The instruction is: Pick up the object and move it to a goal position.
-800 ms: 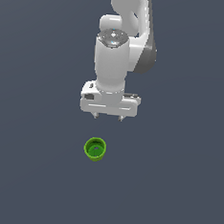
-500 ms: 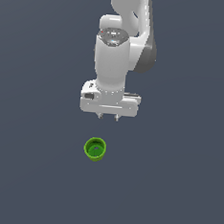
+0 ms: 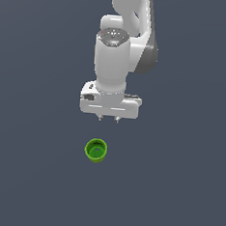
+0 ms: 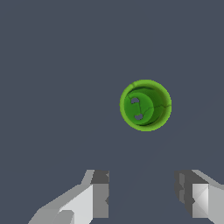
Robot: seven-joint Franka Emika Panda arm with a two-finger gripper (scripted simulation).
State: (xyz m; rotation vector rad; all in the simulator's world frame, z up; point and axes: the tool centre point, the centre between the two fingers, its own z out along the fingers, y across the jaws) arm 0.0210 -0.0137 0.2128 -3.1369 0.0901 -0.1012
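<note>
The object is a small bright green round cup [image 3: 96, 150] with a thick rim and a darker green hollow. It stands upright on the dark grey floor, below the gripper in the exterior view. My gripper [image 3: 109, 118] is open and empty, its two short fingertips pointing down, apart from the cup and slightly toward the exterior view's right of it. In the wrist view the cup [image 4: 145, 105] lies ahead of the two open fingers [image 4: 99, 194], seen from above with its hollow showing.
The white arm [image 3: 123, 43] rises behind the gripper to the top of the exterior view. The plain dark grey floor [image 3: 32, 175] surrounds the cup.
The gripper has stayed in nearly the same place, but its fingers have drawn slightly closer together. The cup has not moved.
</note>
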